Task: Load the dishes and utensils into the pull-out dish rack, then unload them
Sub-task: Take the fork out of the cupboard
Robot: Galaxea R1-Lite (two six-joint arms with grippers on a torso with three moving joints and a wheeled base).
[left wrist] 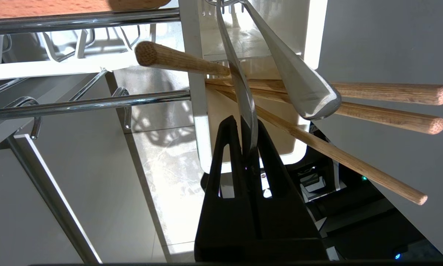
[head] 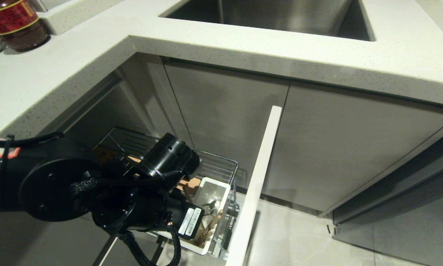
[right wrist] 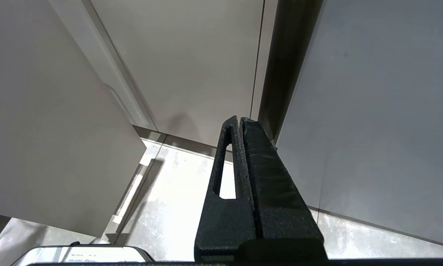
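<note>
The chrome wire pull-out dish rack (head: 221, 166) is seen drawn out from the cabinet below the speckled pale stone bench (head: 243, 48), with its long white front panel (head: 258, 177) standing edge-on at the outer end. In the corner of the rack nearest that panel, the white rectangular utensil cup (head: 216, 192) is seated. The slim light wooden chopsticks (left wrist: 387, 92) are held in this cup, leaning out over its rim at differing angles. Two silver metal handles are also seen in the cup. The slimmer one, the long silver metal fork (left wrist: 240, 88), is clamped at its handle end between the black fingers of the left gripper (left wrist: 248, 147), which are closed tightly on it just above the cup's rim. The broader silver handle (left wrist: 302, 88) is left lying across the chopsticks, untouched. A slotted wooden strip (left wrist: 48, 8) is seen along the rack beyond the chrome bars.

The right gripper (right wrist: 240, 129) is parked beside the grey cabinet fronts above the tiled floor, its fingers pressed together on nothing. The dishes are not seen.
</note>
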